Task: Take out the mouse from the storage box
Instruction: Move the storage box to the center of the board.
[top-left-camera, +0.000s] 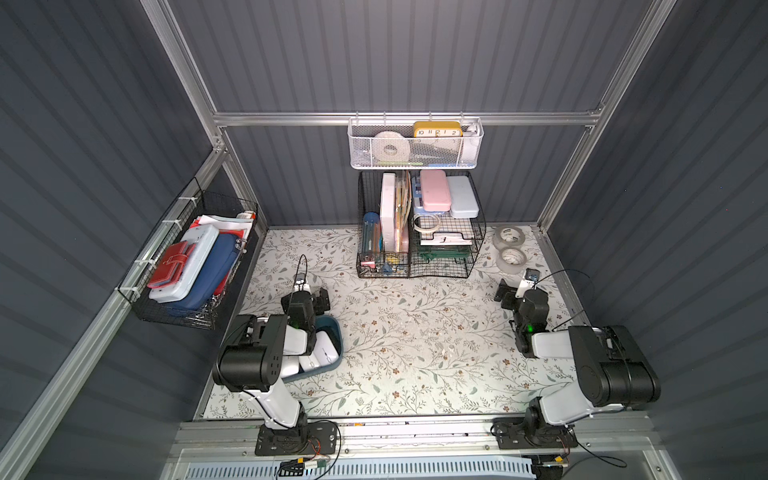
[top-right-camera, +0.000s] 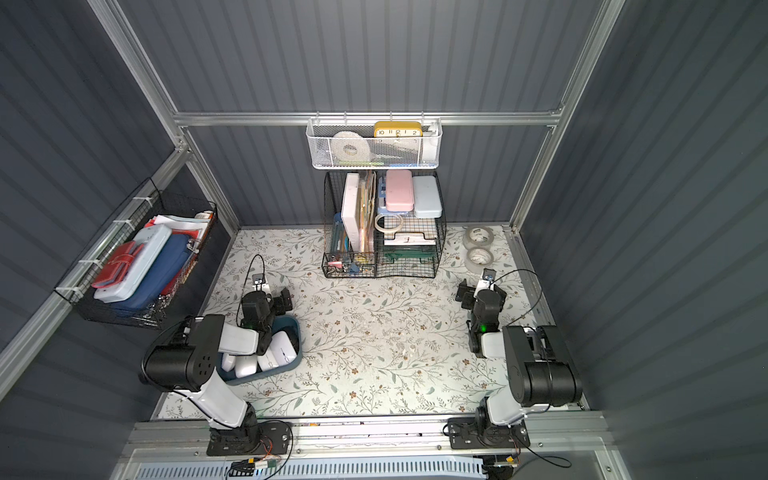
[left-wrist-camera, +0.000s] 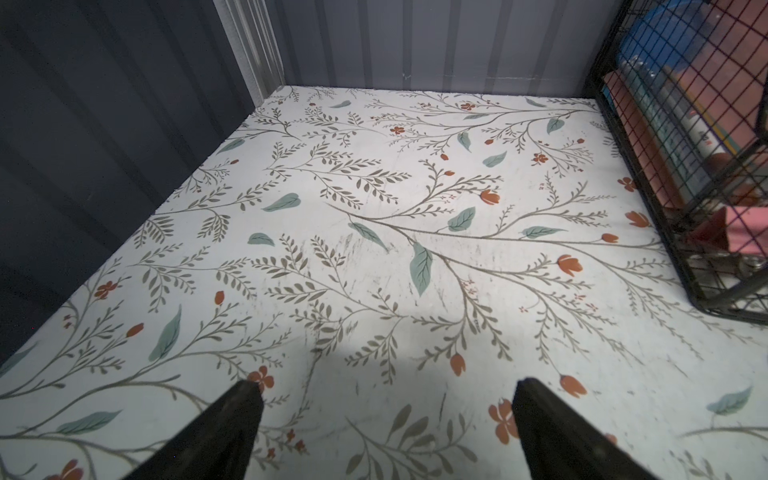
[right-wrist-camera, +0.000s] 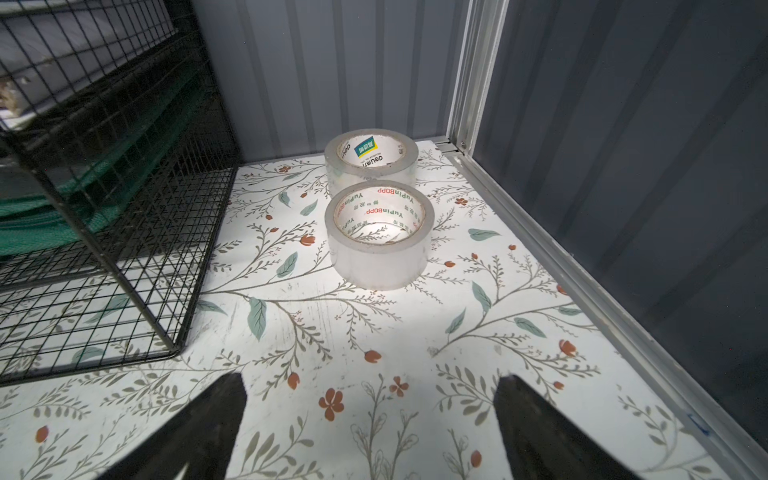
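Black wire rack (top-left-camera: 415, 272) at the back of the floral surface (top-left-camera: 415, 340), with pink case (top-left-camera: 435, 190) and pale blue case (top-left-camera: 463, 196) on top. Directly above the rack: white mesh basket (top-left-camera: 415, 156) holding a yellow clock (top-left-camera: 437, 129). Just right of the rack: clear tape roll (right-wrist-camera: 371, 166), another (right-wrist-camera: 379, 249) close beside it. Well left of the rack, on the wall: wire basket (top-left-camera: 174, 316) with red wallet (top-left-camera: 170, 264).

Floral-papered tabletop (top-left-camera: 415, 332), brightly lit across the middle. Near left: storage box (top-left-camera: 338, 336), sitting flat. Back centre, against the wall: black wire basket (top-left-camera: 478, 245). Far right corner: far tape roll (right-wrist-camera: 371, 160) and near tape roll (right-wrist-camera: 380, 237), just beside each other.
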